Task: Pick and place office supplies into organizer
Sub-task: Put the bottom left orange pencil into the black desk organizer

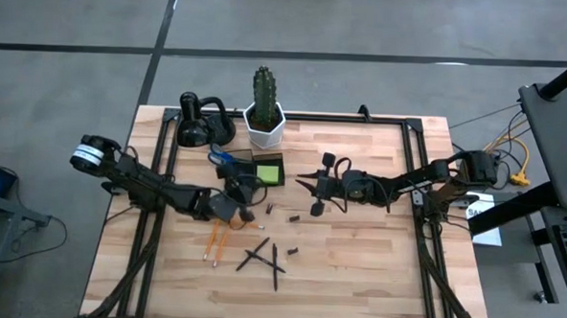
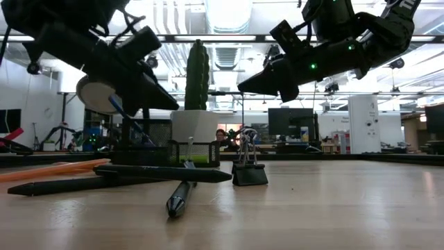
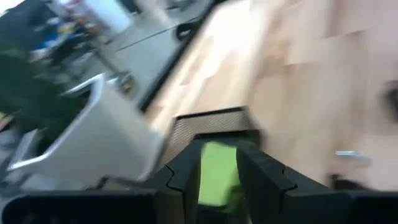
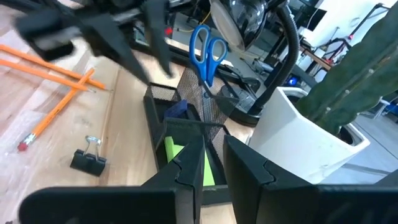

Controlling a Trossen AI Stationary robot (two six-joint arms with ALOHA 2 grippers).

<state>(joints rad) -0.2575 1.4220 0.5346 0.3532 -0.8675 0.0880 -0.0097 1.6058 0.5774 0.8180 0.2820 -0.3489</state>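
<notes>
The organizer (image 1: pixel 267 155), a dark mesh box (image 4: pixel 158 99), stands at the table's middle far side. A lime-green sticky-note pad (image 1: pixel 268 170) lies in it. Blue-handled scissors (image 4: pixel 207 50) stand in it blades down, leaning toward the table's left. My left gripper (image 1: pixel 236 193) hovers just near-left of the organizer, its fingers apart (image 3: pixel 217 155), with only the pad showing through the gap. My right gripper (image 1: pixel 306 185) hovers to the organizer's right, pointing at it, with a narrow gap (image 4: pixel 212 146) and nothing in it. Orange pencils (image 1: pixel 213 240) and black pens (image 1: pixel 265 257) lie on the table nearer the front.
A white pot with a cactus (image 1: pixel 264 125) and a black looped gadget (image 1: pixel 201 125) stand behind the organizer at the far edge. Small binder clips (image 1: pixel 292 217) (image 4: pixel 87 160) lie between the organizer and the pens. The right half of the wooden table is bare.
</notes>
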